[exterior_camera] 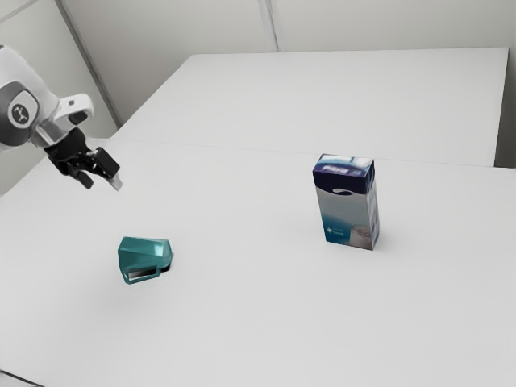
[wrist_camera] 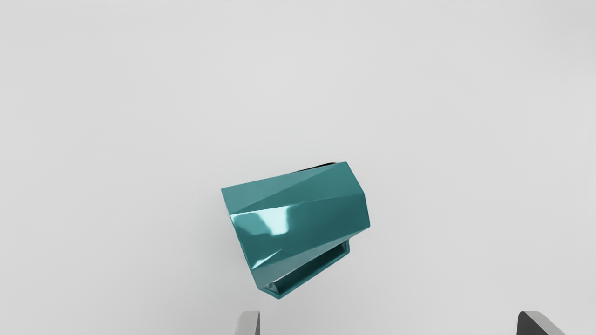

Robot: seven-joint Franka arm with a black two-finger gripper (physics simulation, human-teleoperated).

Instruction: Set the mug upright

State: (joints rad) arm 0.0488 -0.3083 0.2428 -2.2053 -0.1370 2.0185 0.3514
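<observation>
Plainly, the mug [wrist_camera: 300, 218] lies on its side on the table [exterior_camera: 242, 322], so the step in hand looks to be reaching it and taking a hold that lets it be tipped up onto its base. To do this well, the gripper [exterior_camera: 102, 182] should shift until the mug sits centred between its fingers, turn to match the slant of the mug's body, and only then come down, slowly, so neither fingertip knocks it and sets it rolling. The handle [wrist_camera: 314, 274] sticks out along one flank, and a finger landing on it would probably twist the mug, so a grip near one end of the body seems safer. I cannot be sure which end is the mouth; that needs settling before choosing the way to turn. Once held, a small lift, a quarter turn and a gentle lowering until the base sits flat should do, with the release left until it stands steady. The smooth, faceted sides may slip if pinched on an edge. For now the gripper is wide open and has hold of nothing, hanging above the table. The mug is below it and off to the exterior view's right, beyond the fingertips rather than between them, and more in line with one finger than the other. The box [exterior_camera: 347, 201] stands upright, well apart from both.
</observation>
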